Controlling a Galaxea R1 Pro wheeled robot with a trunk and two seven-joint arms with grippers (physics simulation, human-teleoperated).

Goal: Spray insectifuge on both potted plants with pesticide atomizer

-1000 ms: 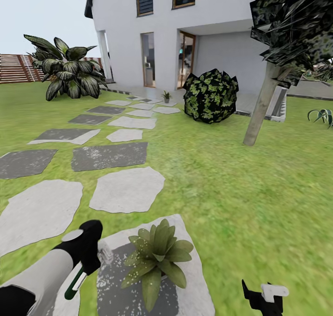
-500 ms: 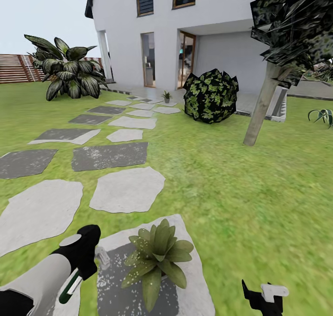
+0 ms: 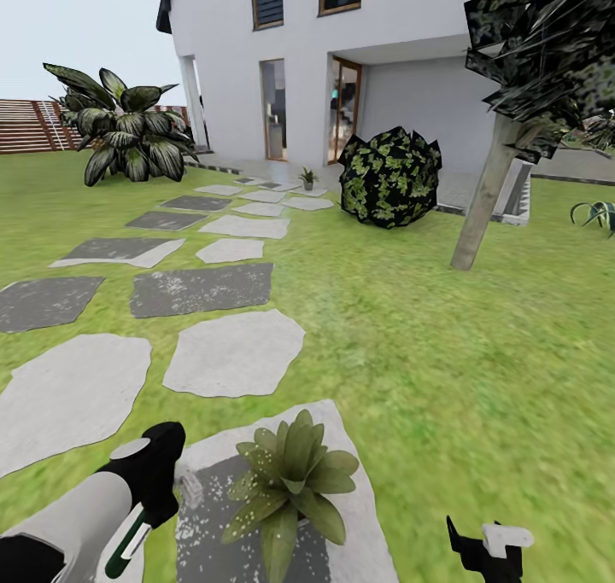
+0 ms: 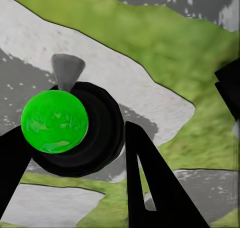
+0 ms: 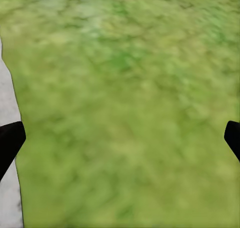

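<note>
In the head view my left gripper is shut on the pesticide atomizer. Its dark green body points back toward me and its pale nozzle tip sits just left of the near potted plant. That plant is a low green rosette on a grey stepping stone. Whitish insectifuge specks dot its left leaves and the stone beside it. The left wrist view shows the atomizer's round green end between the black fingers. A second small potted plant stands far up the path. My right gripper hangs open over grass.
Grey stepping stones lead across the lawn to a white house. A round dark bush and a tree trunk stand to the right. A big broad-leaved plant and a brown fence are at the far left.
My left gripper and the atomizer have sunk a little lower and nearer to me. The whole view has shifted slightly. The right gripper has stayed put.
</note>
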